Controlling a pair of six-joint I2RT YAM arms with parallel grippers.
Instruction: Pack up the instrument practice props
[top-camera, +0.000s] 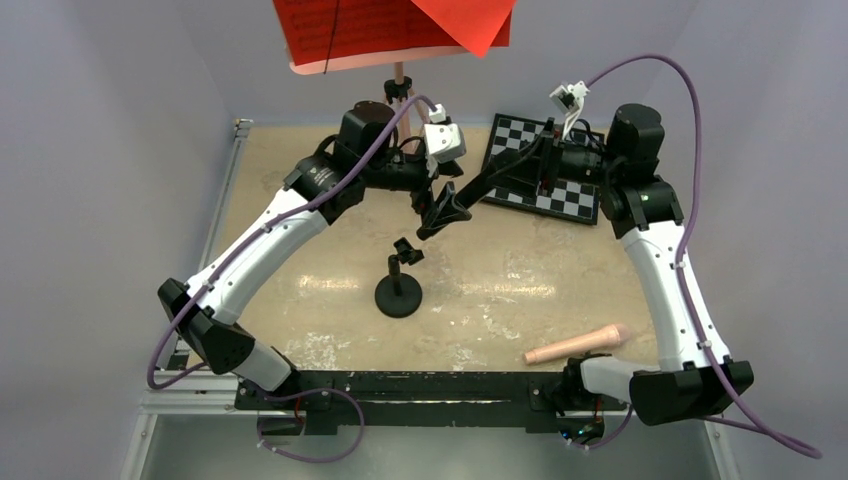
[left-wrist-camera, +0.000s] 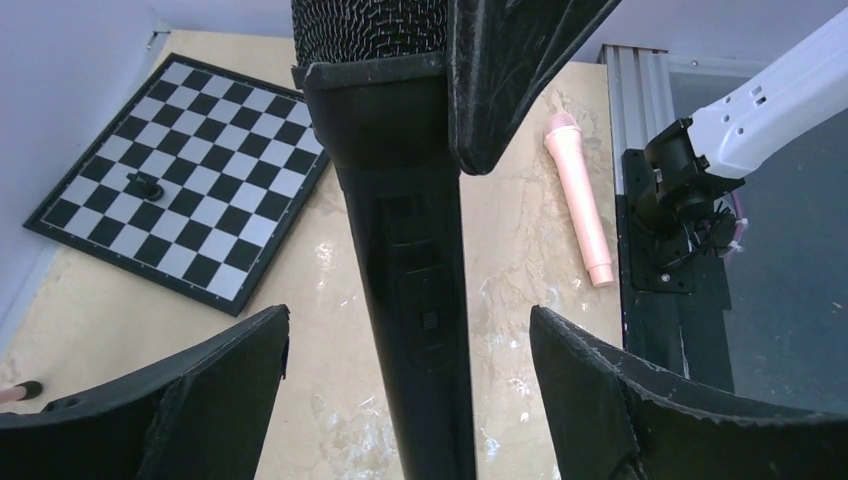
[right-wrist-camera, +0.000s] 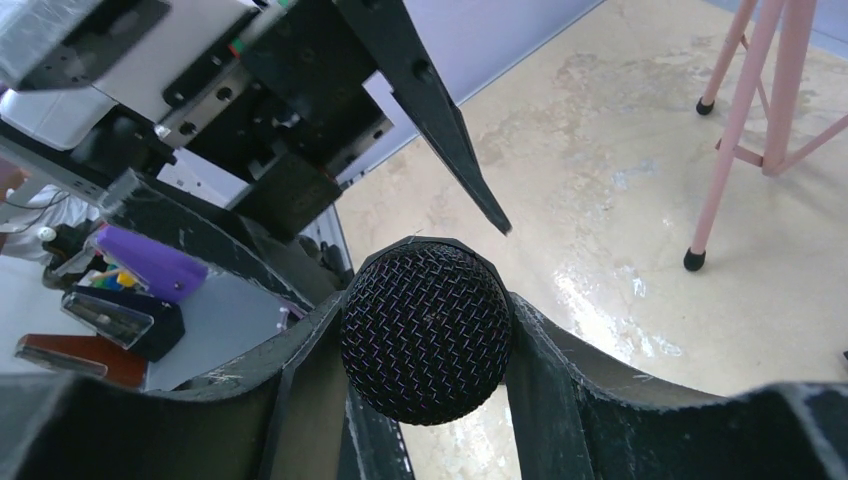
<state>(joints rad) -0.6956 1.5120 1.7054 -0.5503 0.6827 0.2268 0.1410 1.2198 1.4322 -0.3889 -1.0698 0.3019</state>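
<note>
pink mic (top-camera: 575, 344): lies flat on the table (top-camera: 300, 200) near the right arm's base; long axis roughly left-right, rounded head to the right.
mic stand (top-camera: 398, 292): small, black, round base, short post upright with a clip on top; mid-table, apart from both claws.
black mic (left-wrist-camera: 410, 250): matte black body with a slider switch on the side and a dark mesh ball head; up off the table, mid-table, between the mic stand and the chessboard.
mic axis: body runs lengthwise down the left wrist view, head at the end away from that camera, tail toward it; mostly hidden by the claws in the top view.
right claw (right-wrist-camera: 425, 300): clenched on the mesh head, a finger pressed to each side of the ball.
left claw (left-wrist-camera: 410, 315): spread wide, fingers either side of the mic body with a clear gap on both sides, not touching.
chessboard (top-camera: 575, 195): black-and-white, flat at far right under the right arm; one small black piece (left-wrist-camera: 145, 185) on it.
music stand (right-wrist-camera: 740, 110): pink tripod legs on the table at the far edge, pole upright.
tray (top-camera: 330, 66): top of the stand; holds the red pages (top-camera: 380, 25), which show printed staves, with one sheet tilted across the right corner.
</note>
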